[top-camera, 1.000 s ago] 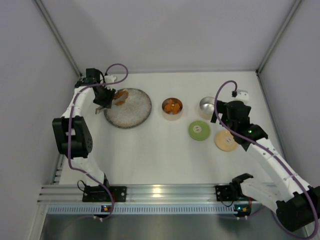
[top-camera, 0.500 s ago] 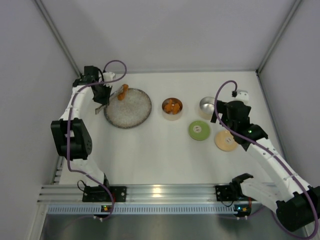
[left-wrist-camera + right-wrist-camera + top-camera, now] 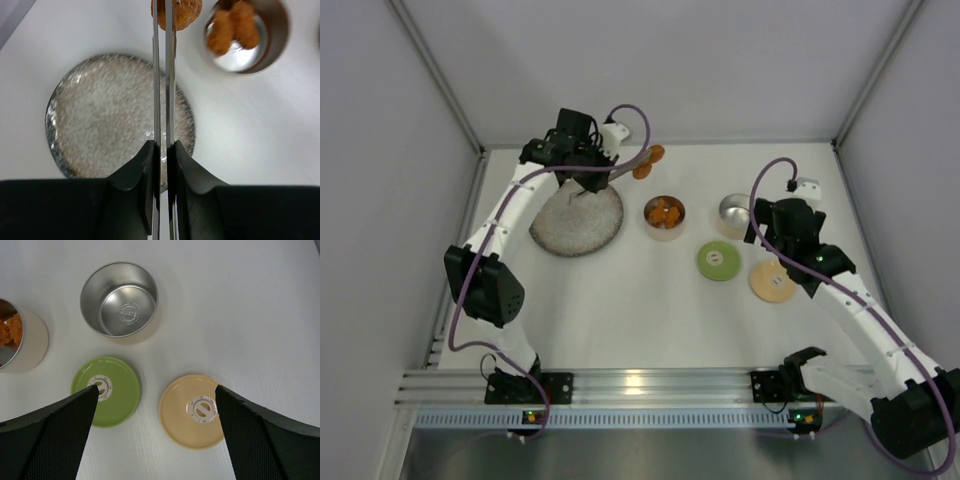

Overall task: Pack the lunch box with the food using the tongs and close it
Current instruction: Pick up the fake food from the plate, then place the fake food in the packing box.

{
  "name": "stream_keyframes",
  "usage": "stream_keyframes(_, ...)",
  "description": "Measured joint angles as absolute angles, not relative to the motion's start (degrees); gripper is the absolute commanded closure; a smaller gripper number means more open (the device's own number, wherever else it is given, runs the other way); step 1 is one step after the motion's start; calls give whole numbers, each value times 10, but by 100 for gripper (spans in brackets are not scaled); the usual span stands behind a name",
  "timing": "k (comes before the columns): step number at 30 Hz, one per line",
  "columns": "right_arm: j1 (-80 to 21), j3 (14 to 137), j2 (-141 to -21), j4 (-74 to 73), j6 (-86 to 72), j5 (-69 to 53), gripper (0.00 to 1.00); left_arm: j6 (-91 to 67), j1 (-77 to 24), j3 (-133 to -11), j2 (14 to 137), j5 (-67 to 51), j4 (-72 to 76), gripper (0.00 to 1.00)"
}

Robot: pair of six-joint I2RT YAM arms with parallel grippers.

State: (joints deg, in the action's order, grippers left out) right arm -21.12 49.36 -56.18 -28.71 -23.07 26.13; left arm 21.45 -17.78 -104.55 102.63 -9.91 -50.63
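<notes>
My left gripper (image 3: 162, 150) is shut on the slim silver tongs (image 3: 155, 75), squeezing their two arms almost together. The tongs' tips pinch one orange food chunk (image 3: 177, 12), which hangs above the table (image 3: 645, 165) between the plate and the filled tin. That steel tin (image 3: 272, 42) (image 3: 664, 213) holds two orange chunks. A second tin (image 3: 120, 297) (image 3: 734, 210) stands empty to its right. The green lid (image 3: 105, 397) and tan lid (image 3: 197, 410) lie flat on the table. My right gripper (image 3: 155, 388) hovers open above both lids, holding nothing.
The speckled grey plate (image 3: 577, 220) lies bare at the back left, below the left wrist. White walls close in the table on the left, back and right. The arms' bases and a metal rail (image 3: 640, 385) run along the near edge.
The left arm has lifted and swung right from the plate's left side, carrying the tongs with the orange chunk past the plate's far right rim. The right arm has not moved.
</notes>
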Motion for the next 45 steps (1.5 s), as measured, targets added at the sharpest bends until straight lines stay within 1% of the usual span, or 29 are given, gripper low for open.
stream_keyframes(2, -203, 504, -567, -293, -232, 253, 1, 211, -216, -1068, 1027, -114, -507, 100)
stream_keyframes(4, -183, 514, -567, -295, -233, 222, 6, 211, -244, -1081, 1030, -124, -507, 100)
stream_keyframes(5, -164, 517, -566, -294, -235, 197, 10, 211, -256, -1085, 1032, -128, -506, 100)
stream_keyframes(6, -134, 521, -565, -292, -237, 168, 19, 211, -268, -1088, 1036, -130, -506, 100)
stream_keyframes(9, -21, 523, -563, -285, -252, 60, 31, 211, -298, -1089, 1053, -138, -506, 100)
stream_keyframes(10, 13, 524, -565, -283, -259, 18, 33, 211, -307, -1090, 1061, -141, -506, 100)
stream_keyframes(12, 52, 529, -576, -278, -268, -43, 32, 211, -322, -1090, 1074, -145, -507, 100)
stream_keyframes(15, 62, 550, -609, -269, -273, -115, 30, 211, -343, -1090, 1083, -146, -509, 100)
stream_keyframes(17, 62, 560, -620, -270, -273, -135, 28, 211, -353, -1091, 1083, -146, -509, 100)
stream_keyframes(22, 72, 568, -619, -275, -274, -135, 28, 205, -377, -1115, 1101, -140, -491, 100)
stream_keyframes(28, 78, 561, -586, -280, -274, -109, 26, 176, -411, -1164, 1176, -125, -436, 100)
stream_keyframes(35, 78, 542, -540, -292, -257, -82, 26, 154, -437, -1171, 1242, -103, -397, 100)
stream_keyframes(45, 78, 498, -533, -301, -255, -72, 25, 152, -440, -1172, 1259, -75, -378, 100)
